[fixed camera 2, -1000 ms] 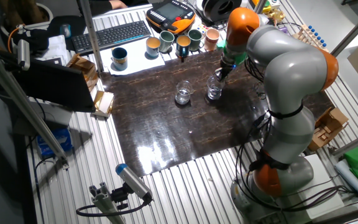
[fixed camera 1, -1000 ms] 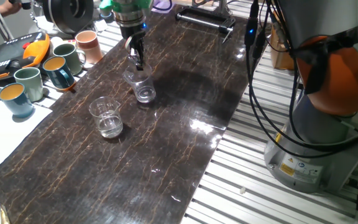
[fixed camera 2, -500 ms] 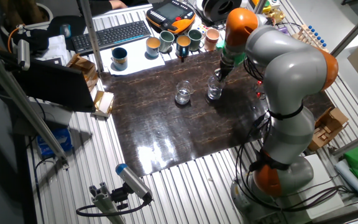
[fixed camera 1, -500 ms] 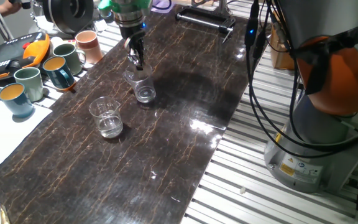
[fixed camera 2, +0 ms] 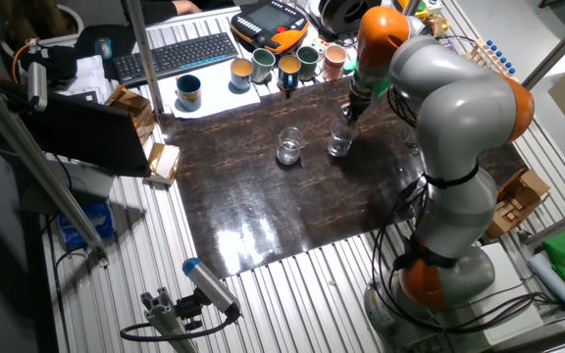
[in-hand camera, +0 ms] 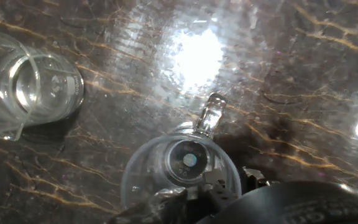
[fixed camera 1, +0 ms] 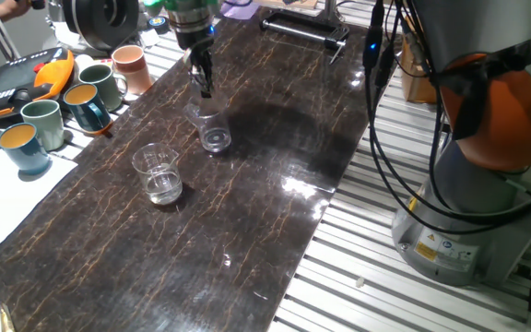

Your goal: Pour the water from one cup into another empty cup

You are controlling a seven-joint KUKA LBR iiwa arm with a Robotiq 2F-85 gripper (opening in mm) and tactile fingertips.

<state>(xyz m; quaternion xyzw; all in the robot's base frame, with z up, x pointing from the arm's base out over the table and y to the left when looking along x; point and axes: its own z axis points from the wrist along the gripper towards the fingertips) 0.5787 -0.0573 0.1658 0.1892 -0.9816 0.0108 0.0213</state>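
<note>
The thick-based clear tumbler stands upright on the dark marble tabletop. It also shows in the other fixed view and close up in the hand view. My gripper hangs just above its rim, free of it, with its fingers slightly apart and holding nothing. The thin clear cup with the flared rim stands to the left of the tumbler, apart from it. It shows again in the other fixed view and the hand view. A little clear water seems to lie in its bottom.
Several coloured ceramic mugs stand in a row along the table's left edge, beside an orange teach pendant. A keyboard lies behind them. The robot's base and cables stand to the right.
My gripper has opened slightly. The tumbler stays on the table. The thin cup has not moved.
</note>
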